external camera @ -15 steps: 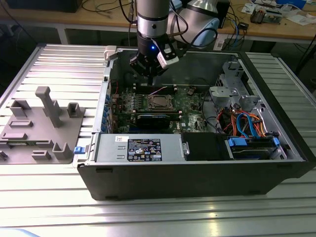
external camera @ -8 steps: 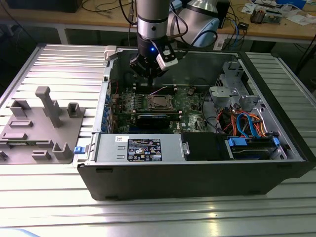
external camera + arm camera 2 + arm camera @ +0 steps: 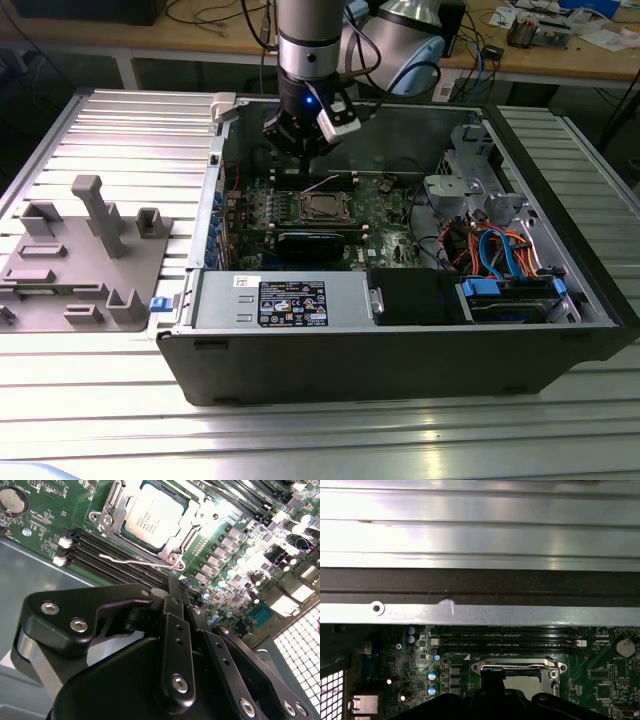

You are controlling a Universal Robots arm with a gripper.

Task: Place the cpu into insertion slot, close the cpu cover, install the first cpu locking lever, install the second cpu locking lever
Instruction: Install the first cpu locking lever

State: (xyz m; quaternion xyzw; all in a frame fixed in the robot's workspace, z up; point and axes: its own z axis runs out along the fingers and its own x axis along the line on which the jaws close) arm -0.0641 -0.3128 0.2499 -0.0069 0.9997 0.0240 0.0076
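The cpu (image 3: 157, 515): small flat square chip, matt silvery-grey metal top with fine print.

Location: it lies flat in the insertion slot (image 3: 184, 519), a dark square socket recess on the green circuit board (image 3: 45, 525), inside the open black computer case (image 3: 400, 360).

Over it: the cpu cover (image 3: 112, 512), a thin bright metal frame plate with a square window. It lies down around the chip's edges and looks closed.

Beside it: a thin silvery wire lever (image 3: 135, 560) juts out across the long black memory slots (image 3: 90, 545). You should judge it as not yet latched.

Handling: treat the chip as light, rigid and smooth-topped, and likely fragile on its underside. It is best held by its opposite side edges only, never its faces. The cover is stiff sheet metal. The lever is springy wire with a bent end, the obvious place to push, and it could slip off a smooth pad.

Hand: the black metal gripper (image 3: 176, 587) hangs above the board, just beside the socket on the lever's side. Its fingers appear pressed together with nothing pinched between them.

Surroundings: the case sits on a ribbed aluminium table (image 3: 120, 130). A grey moulded fixture (image 3: 85, 250) lies well apart, toward the exterior view's left.
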